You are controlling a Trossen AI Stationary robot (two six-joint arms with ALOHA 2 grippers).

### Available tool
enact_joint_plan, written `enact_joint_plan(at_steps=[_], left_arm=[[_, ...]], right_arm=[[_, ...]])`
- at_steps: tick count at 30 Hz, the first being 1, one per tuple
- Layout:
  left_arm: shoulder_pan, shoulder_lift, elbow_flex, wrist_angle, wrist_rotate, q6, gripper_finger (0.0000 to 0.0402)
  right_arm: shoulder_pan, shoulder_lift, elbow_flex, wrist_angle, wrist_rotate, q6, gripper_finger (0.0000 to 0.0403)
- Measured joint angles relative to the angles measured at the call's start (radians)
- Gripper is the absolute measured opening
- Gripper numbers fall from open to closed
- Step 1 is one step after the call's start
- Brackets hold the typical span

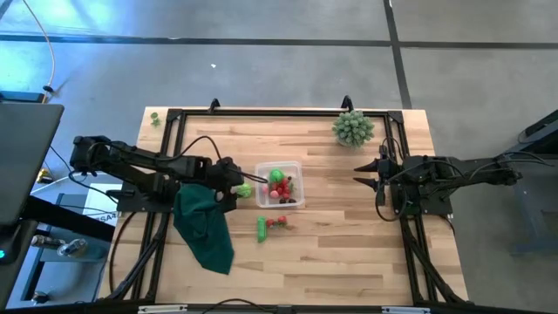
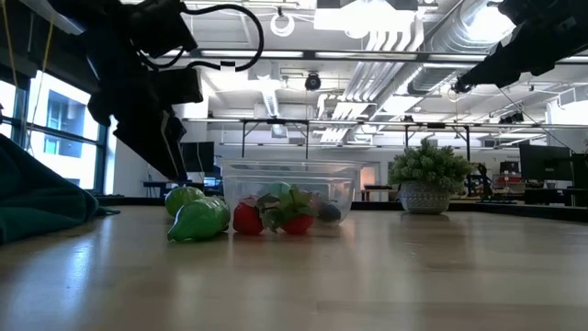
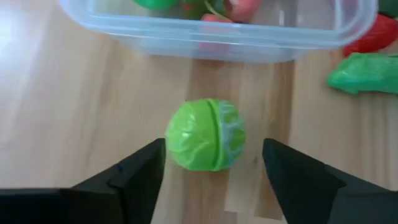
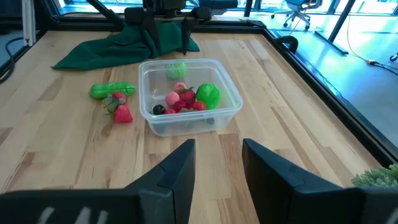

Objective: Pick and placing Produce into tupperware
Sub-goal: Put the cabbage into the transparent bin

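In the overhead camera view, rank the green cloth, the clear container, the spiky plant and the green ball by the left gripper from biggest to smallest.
1. Green cloth, clearly largest.
2. Tupperware.
3. Spiky plant, close to the tupperware; that ranking is unsure.
4. Green ball, smallest, lying between the open fingers of the left gripper.

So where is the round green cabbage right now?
The cabbage lies on the table between the left end effector's open fingers, just outside the tupperware.
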Motion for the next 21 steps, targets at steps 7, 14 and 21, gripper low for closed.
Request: enact_joint_plan(at_steps=[7,14,21], left_arm=[[0.0,-0.001,0.0,0.013,-0.033,0.056,0.0302],[0.0,0.05,0.002,0.049,-0.026,0.045,0.0316],[0.015,0.147,0.001,0.117,0.018,0.044,0.0309]], right_arm=[[0.0,0.0,0.0,0.0,0.0,0.0,0.0123],[0.0,0.0,0.0,0.0,0.0,0.0,0.0123],[0.0,0.0,0.0,-0.005,0.0,0.0,0.0123]])
